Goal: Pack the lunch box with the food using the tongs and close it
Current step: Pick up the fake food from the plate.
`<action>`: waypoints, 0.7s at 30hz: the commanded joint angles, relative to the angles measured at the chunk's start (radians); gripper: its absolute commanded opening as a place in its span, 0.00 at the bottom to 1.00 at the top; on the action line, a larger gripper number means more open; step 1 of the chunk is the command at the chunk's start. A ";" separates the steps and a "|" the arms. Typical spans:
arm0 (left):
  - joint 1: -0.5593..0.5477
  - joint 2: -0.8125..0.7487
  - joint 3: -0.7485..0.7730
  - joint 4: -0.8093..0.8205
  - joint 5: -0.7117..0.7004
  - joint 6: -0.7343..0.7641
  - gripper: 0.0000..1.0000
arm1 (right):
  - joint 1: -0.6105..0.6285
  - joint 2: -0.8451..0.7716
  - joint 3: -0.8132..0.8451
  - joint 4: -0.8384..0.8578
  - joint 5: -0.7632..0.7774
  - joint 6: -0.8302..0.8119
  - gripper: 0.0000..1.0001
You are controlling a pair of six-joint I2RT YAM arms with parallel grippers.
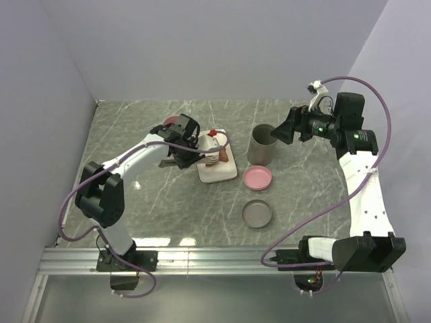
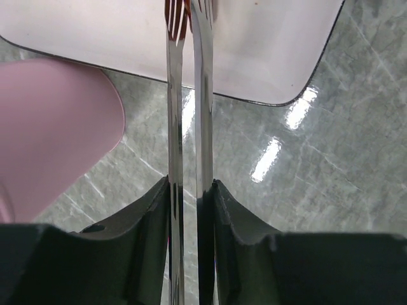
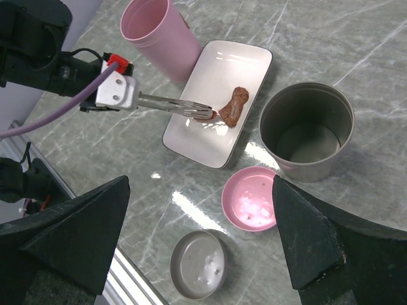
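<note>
My left gripper (image 2: 191, 184) is shut on the tongs (image 2: 169, 121), one slim metal arm against each finger. The tongs (image 3: 175, 104) reach over the white plate (image 3: 210, 70), and their tips touch the near end of the reddish-brown meat strip (image 3: 234, 106), one of two pieces of food in view. The lunch box, a grey round tub (image 3: 308, 130), stands empty beside the plate. My right gripper (image 3: 197, 235) hangs open high above the table near the tub (image 1: 262, 143), holding nothing.
A pink cup (image 3: 152, 32) stands to the left of the plate, close to my left gripper (image 1: 180, 148). A pink lid (image 3: 251, 198) and a grey lid (image 3: 198, 264) lie flat in front of the tub. Walls close in the table on the left, back and right.
</note>
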 commanded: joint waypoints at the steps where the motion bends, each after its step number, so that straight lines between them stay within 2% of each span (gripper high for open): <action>1: -0.005 -0.082 0.017 -0.016 0.005 -0.015 0.32 | -0.010 -0.007 0.019 0.021 -0.022 0.004 1.00; 11: -0.005 -0.107 0.095 -0.079 0.039 -0.036 0.28 | -0.013 -0.003 0.019 0.022 -0.033 0.007 1.00; 16: -0.005 -0.101 0.211 -0.120 0.088 -0.064 0.28 | -0.016 -0.006 0.025 0.022 -0.034 0.006 1.00; 21: -0.006 -0.075 0.397 -0.181 0.135 -0.096 0.28 | -0.021 -0.004 0.033 0.025 -0.037 0.012 1.00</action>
